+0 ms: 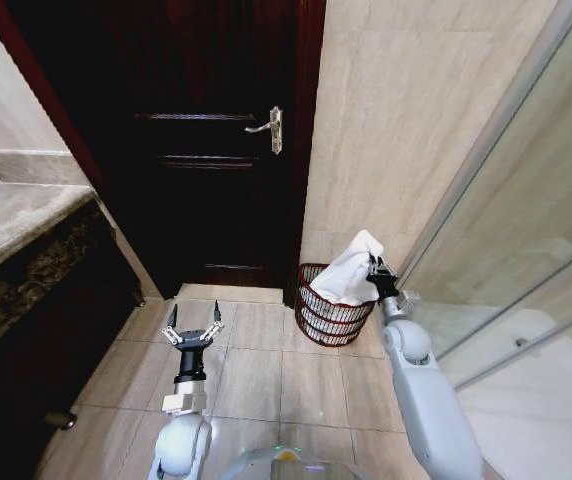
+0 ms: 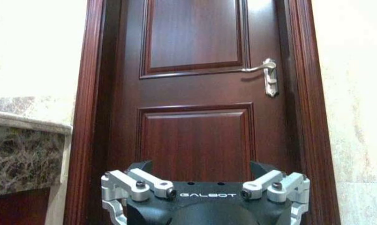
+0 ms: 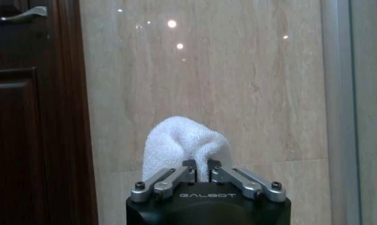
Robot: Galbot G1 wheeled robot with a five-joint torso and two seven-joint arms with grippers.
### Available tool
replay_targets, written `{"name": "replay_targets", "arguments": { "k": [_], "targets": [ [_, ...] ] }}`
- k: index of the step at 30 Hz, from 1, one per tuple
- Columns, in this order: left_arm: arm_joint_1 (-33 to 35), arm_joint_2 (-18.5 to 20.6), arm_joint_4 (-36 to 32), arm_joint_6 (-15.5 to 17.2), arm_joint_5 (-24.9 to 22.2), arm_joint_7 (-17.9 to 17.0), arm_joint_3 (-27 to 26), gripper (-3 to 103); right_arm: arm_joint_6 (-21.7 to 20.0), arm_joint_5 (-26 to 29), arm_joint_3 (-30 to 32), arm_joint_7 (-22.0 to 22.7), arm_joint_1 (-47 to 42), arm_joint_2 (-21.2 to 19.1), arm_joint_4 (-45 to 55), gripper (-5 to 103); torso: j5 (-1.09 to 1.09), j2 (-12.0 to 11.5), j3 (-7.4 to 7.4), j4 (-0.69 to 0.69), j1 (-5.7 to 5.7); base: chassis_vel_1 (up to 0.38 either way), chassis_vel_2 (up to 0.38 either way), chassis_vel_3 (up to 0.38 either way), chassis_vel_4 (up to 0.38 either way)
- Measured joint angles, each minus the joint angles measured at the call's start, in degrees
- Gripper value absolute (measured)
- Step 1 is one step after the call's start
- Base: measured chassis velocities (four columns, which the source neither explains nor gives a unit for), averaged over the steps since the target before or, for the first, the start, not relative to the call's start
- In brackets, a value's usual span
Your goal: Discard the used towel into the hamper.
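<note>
Head view, towel: the white, soft, crumpled terry towel (image 1: pixel 350 272) stands over the round open-weave hamper of dark reddish-brown bars (image 1: pixel 328 316), its lower folds already inside the rim and its peak well above it.
Head view, right gripper: the right gripper (image 1: pixel 375 266) is at the towel's right edge, just above the hamper rim, with the grey arm stretched toward it.
Head view, left gripper: the left gripper (image 1: pixel 193 327) hangs idle over the beige floor tiles (image 1: pixel 256 380), left of the hamper and apart from it, fingers spread and holding nothing.
Head view, setting: the hamper sits on the floor by the beige stone wall (image 1: pixel 406 130), just right of the dark wooden panelled door (image 1: pixel 216 150).
Left wrist view: the left gripper (image 2: pixel 205 192) faces the door and its silver lever handle (image 2: pixel 268 75), jaws wide apart and empty.
Right wrist view: the right gripper (image 3: pixel 201 180) has its fingers pinched on a fold of the towel (image 3: pixel 183 147), which rises in a rounded hump against the wall.
Progress: carrying looks done; by my reading the release is left, and the towel is not yet fully down in the hamper.
Towel axis: long axis near upright, tilted slightly, peak up and toward the wall.
</note>
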Motion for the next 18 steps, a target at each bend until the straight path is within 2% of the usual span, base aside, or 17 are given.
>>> {"name": "replay_targets", "arguments": {
  "k": [18],
  "targets": [
    [-0.8,0.1,1.0,0.0,0.2,0.9,-0.1,100,6.5,-4.5,0.8,-1.2,-5.8,4.1,1.1,9,0.0,0.0,0.0,0.0,0.0,-0.003,0.007,0.005,-0.004]
  ]
}}
